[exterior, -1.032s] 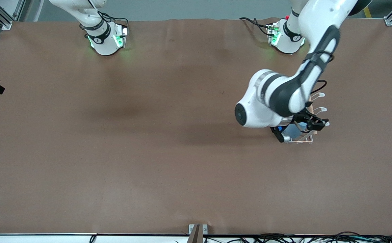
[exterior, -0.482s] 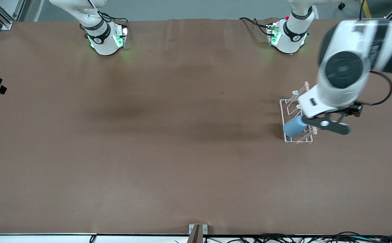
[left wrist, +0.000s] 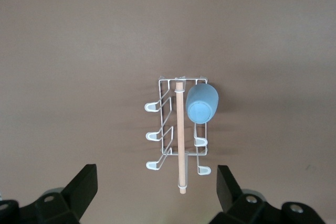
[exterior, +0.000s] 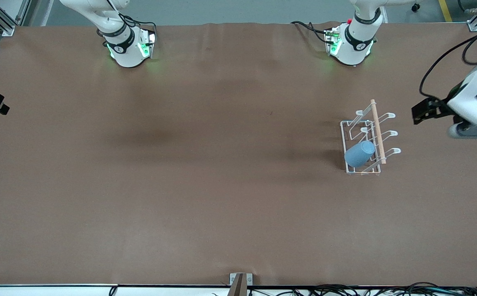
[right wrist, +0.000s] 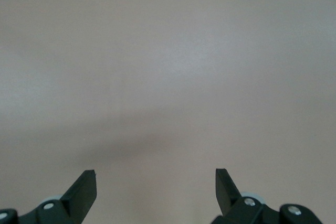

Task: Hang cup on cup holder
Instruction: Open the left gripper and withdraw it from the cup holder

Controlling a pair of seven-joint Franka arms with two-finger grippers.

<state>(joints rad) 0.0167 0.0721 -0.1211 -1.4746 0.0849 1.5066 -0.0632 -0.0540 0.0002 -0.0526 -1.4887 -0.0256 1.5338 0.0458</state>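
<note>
Cup (exterior: 360,153) hangs tilted on a prong of the cup holder (exterior: 363,137) toward the left arm's end of the table; left hand (left wrist: 156,192) gapes empty above it, right hand (right wrist: 156,195) waits open; any nudge could tip the cup off

Matt blue cup (exterior: 360,153), white wire cup holder (exterior: 350,123) (wooden dowel), matt brown table (exterior: 205,185)
</note>
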